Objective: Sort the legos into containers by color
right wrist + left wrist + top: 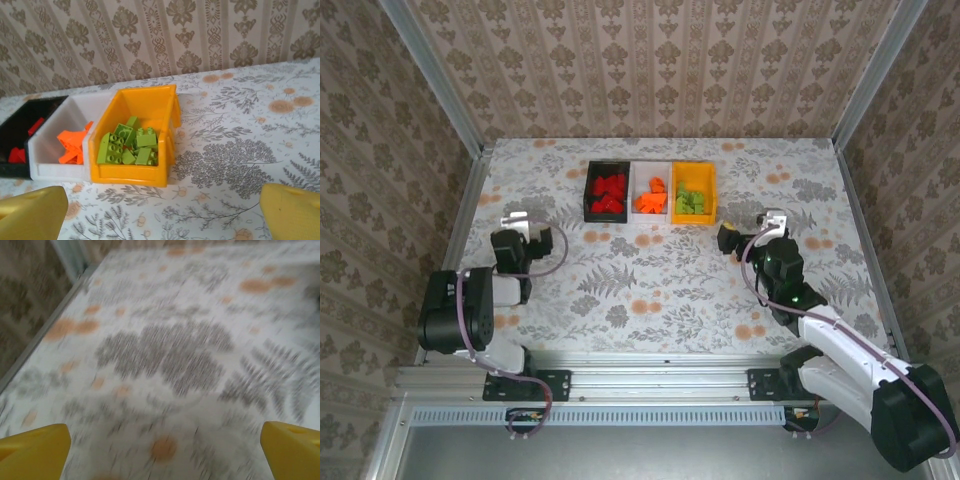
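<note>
Spreading wide on both sides: left gripper (165, 452) with yellow fingers (35, 450) far apart over bare, blurred table (165, 355), clasping nothing, touching nothing; right gripper (162, 212) just as wide, likewise empty. Counting three bins in a touching row, ahead and left of the right gripper, ahead and well right of the left gripper: yellow bin (132, 175) nearest the right gripper, then white bin (55, 167), then black bin (15, 172). Counting roughly seven green legos (127, 145) heaped in the yellow bin, too piled for an exact figure; orange legos (72, 145) in the white, red legos (17, 155) in the black, both partly hidden. Folding the left arm (470, 310) back close to its base, gripper low; stretching the right arm (840, 350) forward, wrist aimed toward the bins.
</note>
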Robot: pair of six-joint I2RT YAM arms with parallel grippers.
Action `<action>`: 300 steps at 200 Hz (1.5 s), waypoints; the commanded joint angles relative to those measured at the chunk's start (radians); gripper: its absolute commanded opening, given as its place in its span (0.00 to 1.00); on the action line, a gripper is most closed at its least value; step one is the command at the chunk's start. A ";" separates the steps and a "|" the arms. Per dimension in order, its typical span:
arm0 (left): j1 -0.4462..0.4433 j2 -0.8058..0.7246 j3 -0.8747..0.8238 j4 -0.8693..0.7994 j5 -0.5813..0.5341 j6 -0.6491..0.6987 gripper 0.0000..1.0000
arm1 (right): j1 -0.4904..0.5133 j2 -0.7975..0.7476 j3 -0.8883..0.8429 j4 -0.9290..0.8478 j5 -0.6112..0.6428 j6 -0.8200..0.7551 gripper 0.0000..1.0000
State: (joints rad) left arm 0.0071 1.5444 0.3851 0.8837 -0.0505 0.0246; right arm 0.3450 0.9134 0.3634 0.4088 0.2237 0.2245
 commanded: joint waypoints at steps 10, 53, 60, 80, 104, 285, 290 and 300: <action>-0.007 -0.007 0.021 -0.029 0.097 0.029 1.00 | 0.001 0.003 -0.014 0.061 -0.002 -0.270 1.00; -0.013 -0.011 0.021 -0.037 0.086 0.031 1.00 | -0.030 0.199 -0.071 0.240 -0.035 -0.518 1.00; -0.014 -0.012 0.021 -0.036 0.084 0.033 1.00 | -0.043 0.261 -0.088 0.329 -0.017 -0.498 1.00; -0.026 -0.011 0.018 -0.034 0.063 0.041 1.00 | -0.075 0.428 -0.128 0.587 -0.034 -0.470 1.00; -0.042 -0.013 0.012 -0.023 0.032 0.049 1.00 | -0.074 0.525 -0.115 0.672 0.004 -0.463 1.00; -0.025 -0.010 0.020 -0.033 0.061 0.037 1.00 | -0.304 0.617 0.031 0.474 -0.063 -0.188 1.00; -0.023 -0.010 0.021 -0.035 0.067 0.035 1.00 | -0.304 0.619 0.031 0.478 -0.063 -0.188 1.00; -0.018 -0.010 0.021 -0.036 0.075 0.033 1.00 | -0.304 0.617 0.031 0.475 -0.063 -0.188 1.00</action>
State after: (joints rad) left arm -0.0265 1.5421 0.4057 0.8490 -0.0067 0.0540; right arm 0.0399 1.5417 0.3889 0.8898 0.1753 0.0235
